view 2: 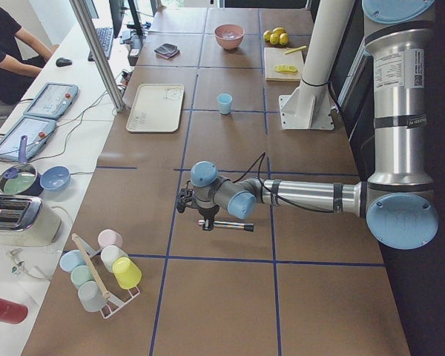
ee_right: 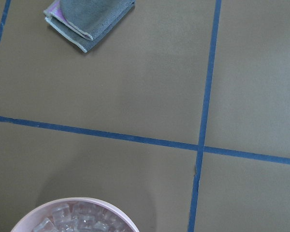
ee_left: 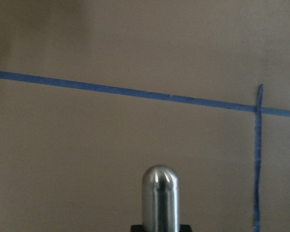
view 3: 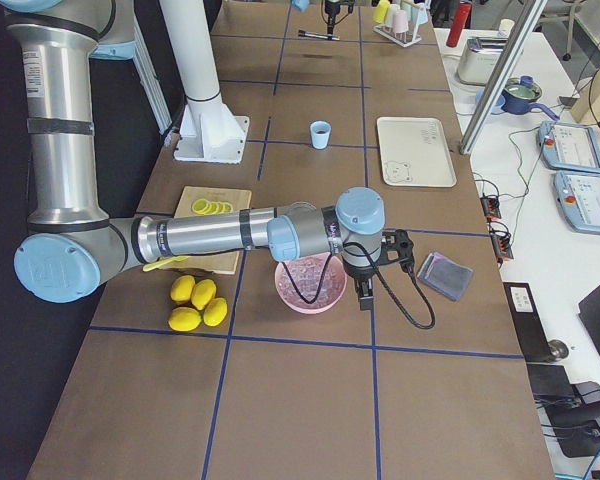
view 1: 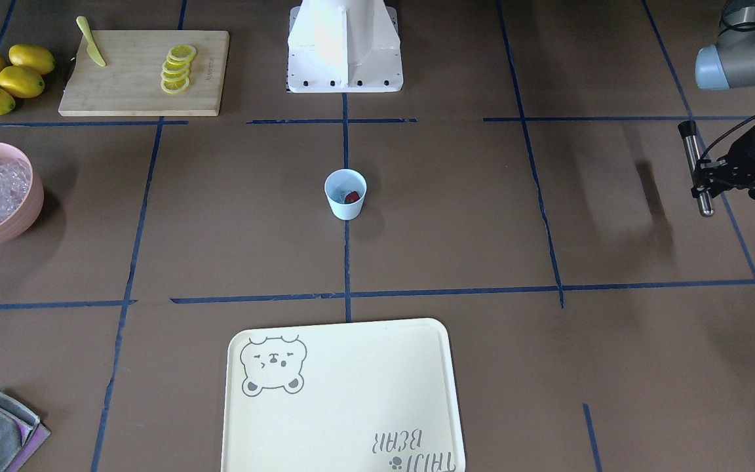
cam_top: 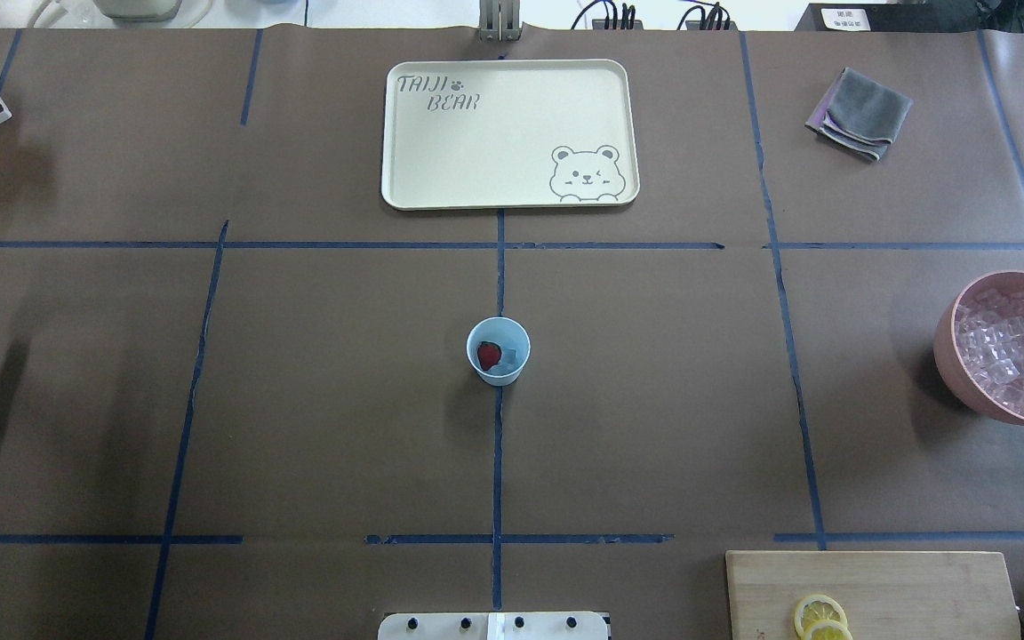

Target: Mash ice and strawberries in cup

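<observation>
The cup (view 1: 343, 208) holds the strawberry (view 1: 352, 196) and ice (cam_top: 508, 358), well apart from the left gripper (view 1: 702, 178), which is clamped on a metal rod (view 1: 692, 154), and from the right gripper (view 3: 364, 292) over the pink bowl (view 1: 23, 216), its opening impossible to tell.

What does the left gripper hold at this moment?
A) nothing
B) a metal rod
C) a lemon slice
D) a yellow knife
B: the left gripper is closed on a metal rod, well to one side of the cup.
</observation>
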Robot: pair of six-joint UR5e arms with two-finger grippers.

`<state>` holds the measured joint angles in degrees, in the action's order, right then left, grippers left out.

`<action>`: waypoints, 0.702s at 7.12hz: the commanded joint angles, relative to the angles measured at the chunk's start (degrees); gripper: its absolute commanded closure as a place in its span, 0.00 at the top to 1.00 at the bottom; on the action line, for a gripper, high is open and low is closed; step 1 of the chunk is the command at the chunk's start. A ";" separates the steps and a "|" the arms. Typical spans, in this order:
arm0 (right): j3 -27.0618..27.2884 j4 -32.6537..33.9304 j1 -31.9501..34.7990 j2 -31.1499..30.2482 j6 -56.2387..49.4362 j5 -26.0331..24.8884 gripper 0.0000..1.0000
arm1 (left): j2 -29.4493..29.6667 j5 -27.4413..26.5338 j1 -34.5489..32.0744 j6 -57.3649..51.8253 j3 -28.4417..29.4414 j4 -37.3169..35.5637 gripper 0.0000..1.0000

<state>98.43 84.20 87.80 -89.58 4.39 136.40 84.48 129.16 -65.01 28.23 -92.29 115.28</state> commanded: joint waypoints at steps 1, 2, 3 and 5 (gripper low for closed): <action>0.00 0.00 0.00 0.02 0.01 0.09 1.00 | 3.48 -3.80 -0.82 -0.19 4.73 -0.05 0.00; 0.00 0.00 0.00 0.11 0.01 0.09 1.00 | 5.16 -4.01 -0.82 -0.63 7.10 0.04 0.00; 0.00 0.00 0.00 0.11 0.01 0.09 1.00 | 6.04 -4.01 -0.99 -2.11 8.34 0.04 0.00; 0.00 0.00 0.00 0.20 0.01 0.09 1.00 | 6.58 -4.01 -1.26 -3.00 9.58 0.12 0.00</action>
<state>98.44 84.20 87.80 -89.42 4.39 136.49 90.61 125.21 -66.05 25.78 -83.60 115.33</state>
